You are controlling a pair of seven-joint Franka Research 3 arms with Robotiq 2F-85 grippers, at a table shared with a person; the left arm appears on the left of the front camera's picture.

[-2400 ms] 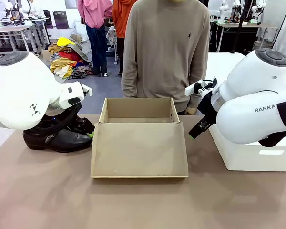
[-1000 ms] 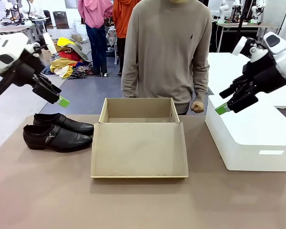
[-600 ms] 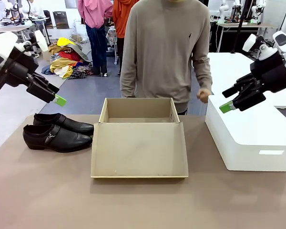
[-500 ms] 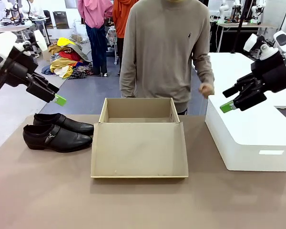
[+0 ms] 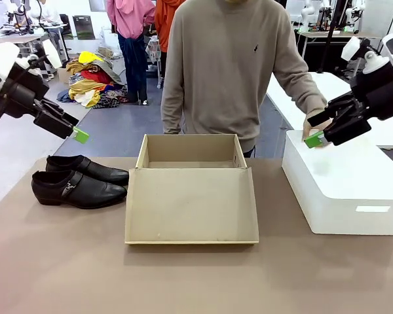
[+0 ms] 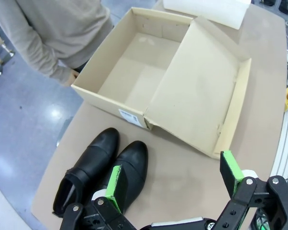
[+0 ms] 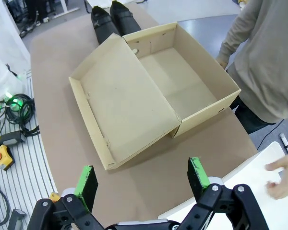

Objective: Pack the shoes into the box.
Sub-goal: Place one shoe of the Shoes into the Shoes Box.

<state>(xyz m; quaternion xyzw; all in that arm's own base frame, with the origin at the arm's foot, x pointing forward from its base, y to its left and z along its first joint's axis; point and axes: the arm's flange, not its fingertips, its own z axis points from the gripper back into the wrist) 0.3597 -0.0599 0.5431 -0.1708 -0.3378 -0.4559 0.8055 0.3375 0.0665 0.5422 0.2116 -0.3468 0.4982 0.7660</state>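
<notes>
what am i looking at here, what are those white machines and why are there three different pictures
Two white robot arms share a brown table with a person standing opposite. The front picture comes from a fixed camera between the arms. The other two come from cameras on each arm's wrist, looking down past its own green-padded fingers. The left end effector hangs open above the shoes, a black pair lying side by side on the table. The right end effector is open too, up by a white bin where the person's hand reaches. In the middle sits the cardboard box, lid folded open toward the robot, nothing inside. Neither end effector holds anything.
</notes>
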